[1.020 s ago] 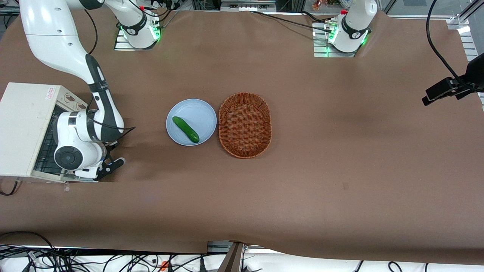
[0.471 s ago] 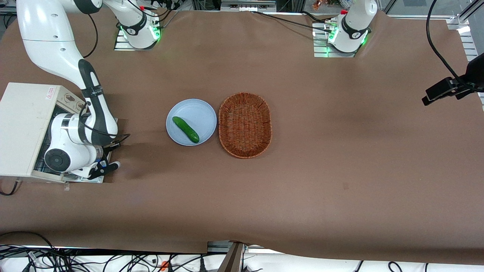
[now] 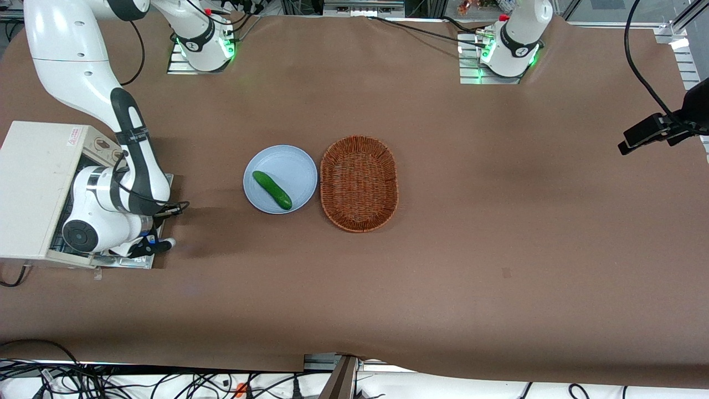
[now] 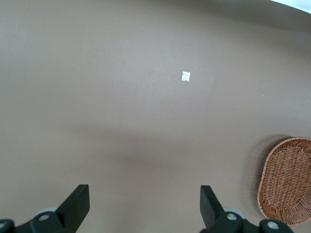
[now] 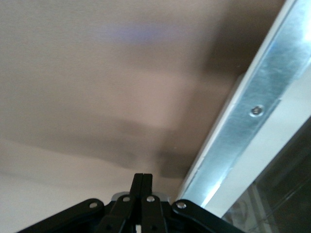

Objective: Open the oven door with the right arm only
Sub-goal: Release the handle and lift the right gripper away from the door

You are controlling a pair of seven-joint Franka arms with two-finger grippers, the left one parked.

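The cream-white oven [image 3: 33, 188] stands at the working arm's end of the table. Its oven door [image 3: 137, 264] is swung down and lies about flat in front of it, mostly hidden under the right arm [image 3: 124, 188]; the silver frame shows at the corners. My gripper [image 3: 146, 248] hangs low over the door's outer edge, near the middle of that edge. In the right wrist view the gripper [image 5: 143, 177] is shut with nothing between its fingers, beside the door's silver frame [image 5: 257, 107] and dark glass [image 5: 291, 194].
A wire rack [image 3: 60, 230] shows inside the oven mouth. A pale blue plate [image 3: 288, 160] with a cucumber [image 3: 272, 190] sits mid-table, with a wicker basket [image 3: 359, 183] beside it. Brown cloth covers the table.
The right arm's wrist and gripper have shifted toward the oven and lower. The door's silver frame edge now shows beside the arm, lying flat.
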